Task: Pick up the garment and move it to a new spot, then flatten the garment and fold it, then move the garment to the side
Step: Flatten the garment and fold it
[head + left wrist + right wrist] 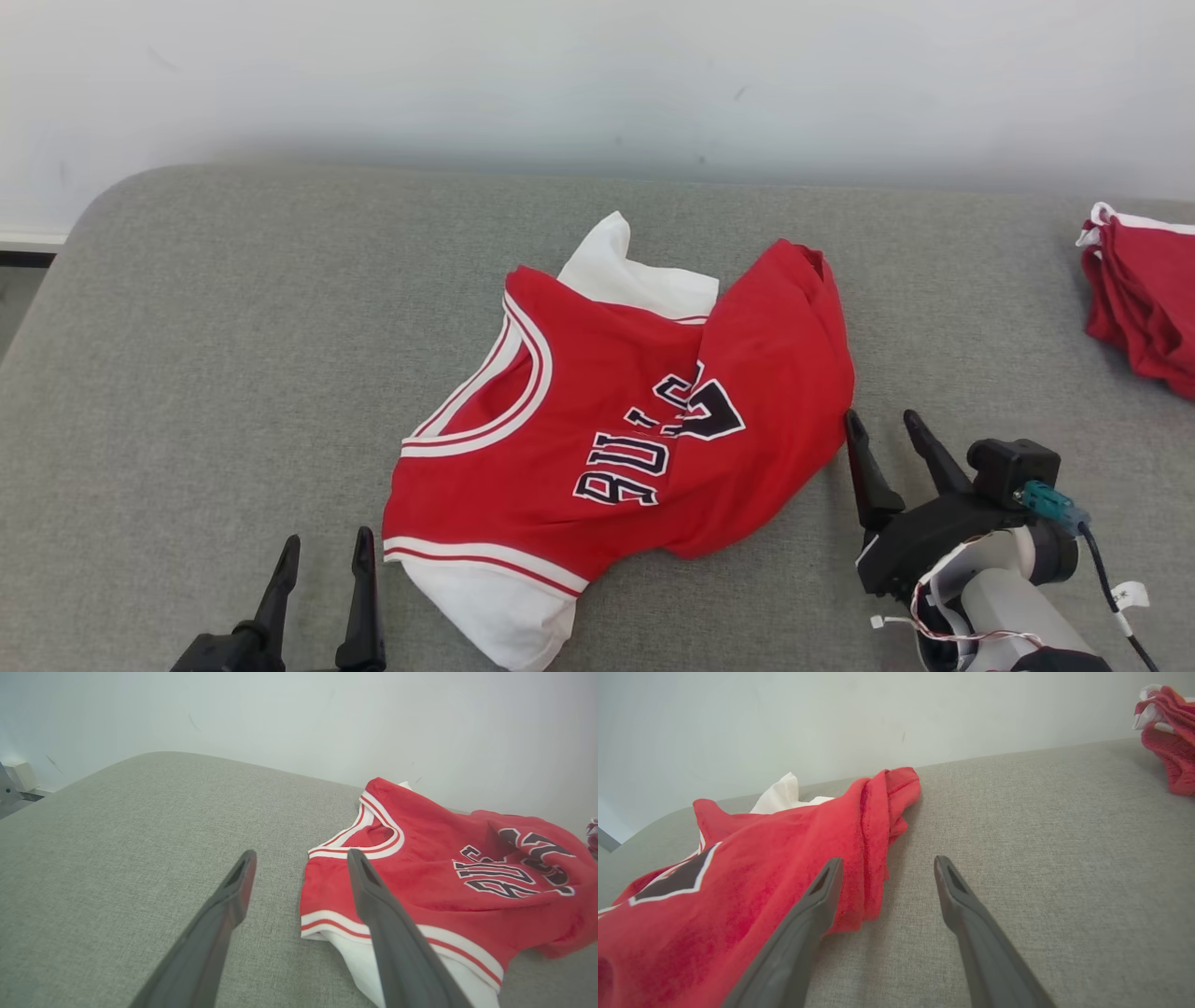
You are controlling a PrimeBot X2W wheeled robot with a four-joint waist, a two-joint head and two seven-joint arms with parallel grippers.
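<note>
A red garment (597, 420) with white sleeves, white-striped trim and dark lettering lies crumpled on the grey padded surface (233, 355), its right side folded over. My left gripper (327, 551) stands open at the lower left, just left of the garment's white sleeve, holding nothing. In the left wrist view the garment (434, 877) lies to the right of my open left gripper (301, 858). My right gripper (882, 425) is open beside the garment's right edge. In the right wrist view the garment's folded edge (873, 849) sits by the left finger of my open right gripper (887, 865).
A second red and white cloth pile (1144, 289) lies at the surface's far right edge, also in the right wrist view (1169, 732). A pale wall (597, 84) backs the surface. Bare grey surface spreads left of the garment.
</note>
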